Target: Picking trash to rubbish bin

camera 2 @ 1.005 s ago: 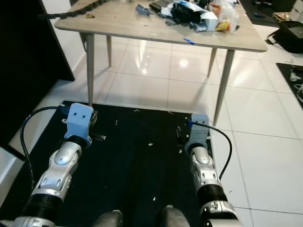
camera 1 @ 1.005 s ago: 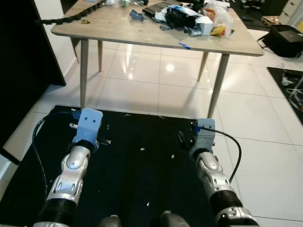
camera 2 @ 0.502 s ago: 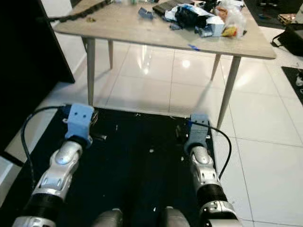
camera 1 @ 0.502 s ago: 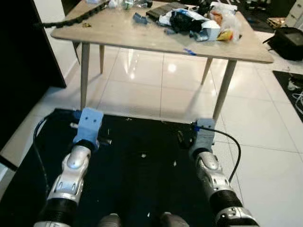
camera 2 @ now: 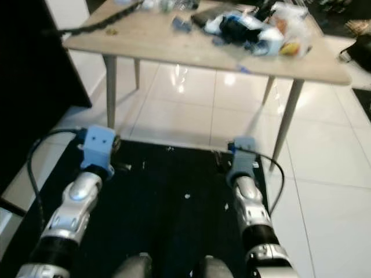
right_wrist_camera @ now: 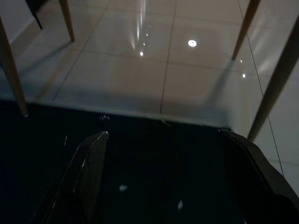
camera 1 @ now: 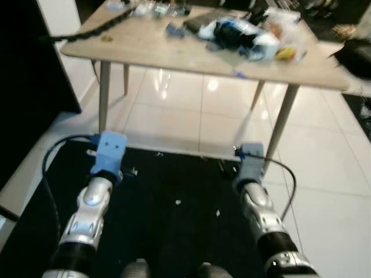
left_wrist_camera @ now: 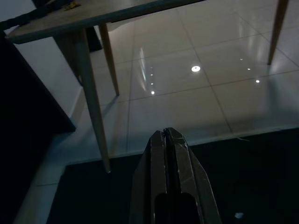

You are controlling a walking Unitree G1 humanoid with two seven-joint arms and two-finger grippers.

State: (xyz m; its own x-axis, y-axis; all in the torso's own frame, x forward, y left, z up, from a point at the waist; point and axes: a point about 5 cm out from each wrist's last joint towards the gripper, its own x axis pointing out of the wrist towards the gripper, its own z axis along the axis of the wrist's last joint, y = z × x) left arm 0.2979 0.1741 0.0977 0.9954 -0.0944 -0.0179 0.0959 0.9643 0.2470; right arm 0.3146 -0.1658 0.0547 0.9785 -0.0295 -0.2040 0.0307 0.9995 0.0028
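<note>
A glossy white tiled floor [camera 1: 174,110] with a black mat [camera 1: 174,185] in front of a light wooden table [camera 1: 174,49] piled with trash.

The trash [camera 1: 249,32], a heap of bags, wrappers and dark scraps, lies on the far right part of the tabletop, well apart from both arms; a black cable chain [camera 1: 87,26] runs along the table's left edge. White crumbs [camera 1: 178,202] are scattered on the mat. The left gripper [left_wrist_camera: 167,140] is held at about table-top height above the mat near the table's left front leg [camera 1: 103,95], its two black fingers pressed together and holding nothing. The right gripper [right_wrist_camera: 163,154] is held at about table-top height above the mat's far edge, its fingers [right_wrist_camera: 88,163] spread wide apart and empty. The head views are slightly blurred.
</note>
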